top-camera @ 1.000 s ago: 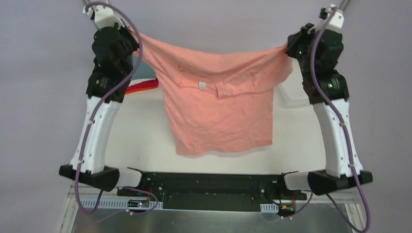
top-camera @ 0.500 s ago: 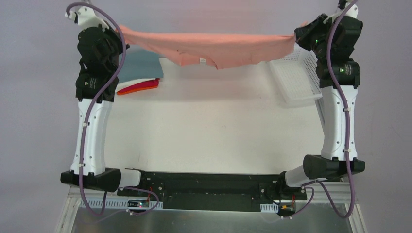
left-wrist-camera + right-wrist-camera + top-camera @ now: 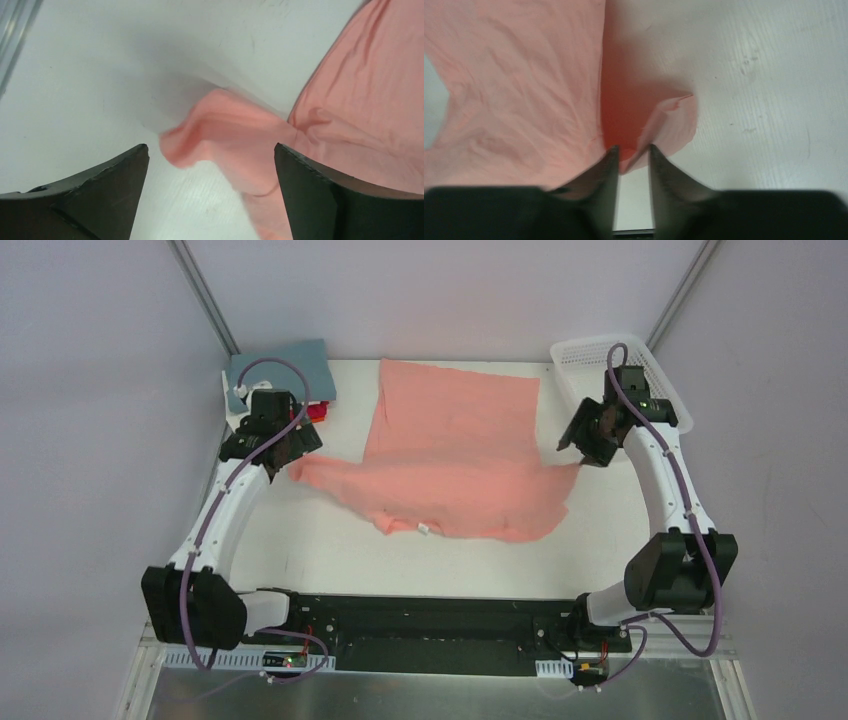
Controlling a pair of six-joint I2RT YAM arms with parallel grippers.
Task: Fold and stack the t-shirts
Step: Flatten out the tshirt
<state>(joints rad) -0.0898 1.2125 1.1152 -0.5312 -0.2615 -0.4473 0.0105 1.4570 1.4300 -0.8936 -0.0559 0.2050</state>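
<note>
The salmon-pink t-shirt (image 3: 455,455) lies partly on the white table (image 3: 300,550), hem toward the far side, collar label toward the arms. My left gripper (image 3: 296,452) stands wide open over the left sleeve tip; in the left wrist view the sleeve (image 3: 225,125) is still falling loose above the table between the left gripper's (image 3: 210,147) jaws. My right gripper (image 3: 585,453) is at the right sleeve. In its wrist view the right gripper's (image 3: 633,147) jaws stand a little apart, table showing between them, and the sleeve corner (image 3: 671,125) lies at their tips.
Folded t-shirts are stacked at the far left corner: a grey-blue one (image 3: 285,365) on top, a red edge (image 3: 318,412) showing beneath, partly behind the left arm. A white lattice basket (image 3: 640,352) stands at the far right corner, behind the right arm.
Both arms swung down from holding the shirt stretched in the air and laid part of it on the table. Both grippers have let go of the sleeves.
</note>
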